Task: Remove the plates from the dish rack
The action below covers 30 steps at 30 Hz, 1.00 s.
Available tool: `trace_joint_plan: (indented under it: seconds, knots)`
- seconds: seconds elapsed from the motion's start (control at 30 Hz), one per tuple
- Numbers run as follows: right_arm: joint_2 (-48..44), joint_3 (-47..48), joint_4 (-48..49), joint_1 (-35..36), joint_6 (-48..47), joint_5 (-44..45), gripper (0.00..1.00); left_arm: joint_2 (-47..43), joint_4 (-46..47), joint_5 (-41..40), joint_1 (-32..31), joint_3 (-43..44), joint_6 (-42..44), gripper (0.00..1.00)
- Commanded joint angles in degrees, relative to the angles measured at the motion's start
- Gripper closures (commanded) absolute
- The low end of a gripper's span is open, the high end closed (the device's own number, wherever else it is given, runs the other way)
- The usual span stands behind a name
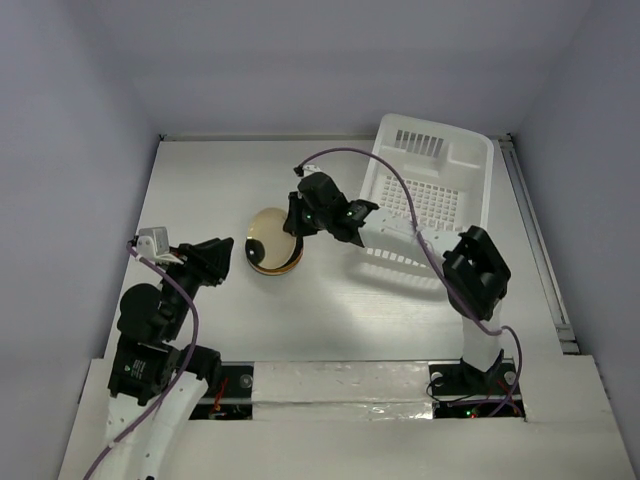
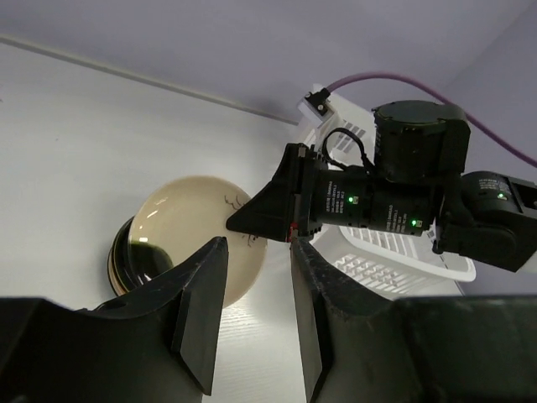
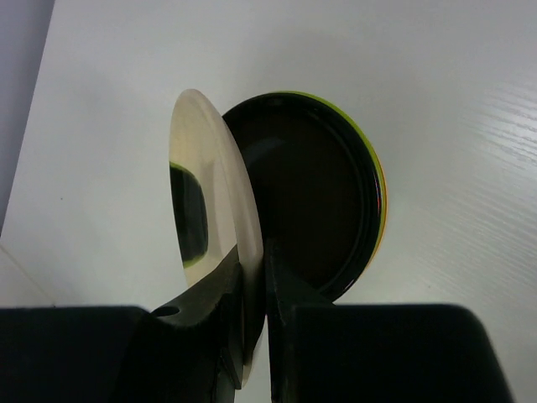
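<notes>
My right fingers (image 3: 289, 336) were clamped on the rim of the cream plate (image 3: 210, 193), tilted above the stack (image 3: 310, 201) on the surface (image 1: 330, 310), left of the dish rack (image 1: 420, 140). My left fingers (image 2: 201, 302) stood apart, empty. Risk: with a thin edge grip, letting go while tilted could let the plate slip and chip the stack.

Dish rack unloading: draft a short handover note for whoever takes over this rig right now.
Right gripper: shut on the rim of the cream plate, held tilted over the stack of plates on the table, left of the dish rack.
Left gripper: open, empty, beside the stack.
Done: the stack has a dark plate on top; no plates show in the part of the rack in view.
Left: set the cream plate on the stack, let go, then check the rest of the rack.
</notes>
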Motion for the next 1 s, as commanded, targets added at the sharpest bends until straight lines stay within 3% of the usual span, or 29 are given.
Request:
trace_joint_plan:
  seconds: [0.0,0.17,0.33,0.4,0.5,0.57,0.67,0.8,0.97]
  knots:
    - [-1.76,1.22,8.92,-0.48,2.72,-4.63,1.00,0.68,1.52,-1.33,1.06,0.59,-0.59,0.67]
    - [0.26,-4.15,13.41,-0.48,5.01,-5.28,0.95,1.47,1.87,-0.54,2.65,0.50,-0.59,0.66]
    - [3.78,-4.16,13.07,-0.48,5.28,-5.36,0.62,2.44,1.96,-0.01,3.18,0.41,-0.59,0.66]
    - [4.22,-3.98,12.36,-0.48,4.66,-4.32,0.56,2.70,1.96,0.16,3.71,0.41,-0.59,0.65]
    - [2.99,-4.51,9.47,-0.48,3.35,-2.55,0.21,2.79,2.13,0.34,4.23,0.41,-0.50,0.63]
    - [1.15,-4.42,8.50,-0.48,1.77,-0.62,0.09,2.88,2.31,0.69,4.76,0.41,-0.41,0.61]
    - [-1.31,-3.46,4.73,0.23,-0.69,4.29,0.05,3.23,2.31,0.87,5.28,0.41,-0.41,0.56]
    - [-5.44,-3.28,1.21,1.37,-3.33,10.26,0.00,3.84,2.31,1.04,5.29,0.50,-0.33,0.43]
    - [-10.00,-2.48,-3.81,2.43,-6.40,16.60,0.00,4.20,2.31,0.87,5.82,0.76,-0.24,0.32]
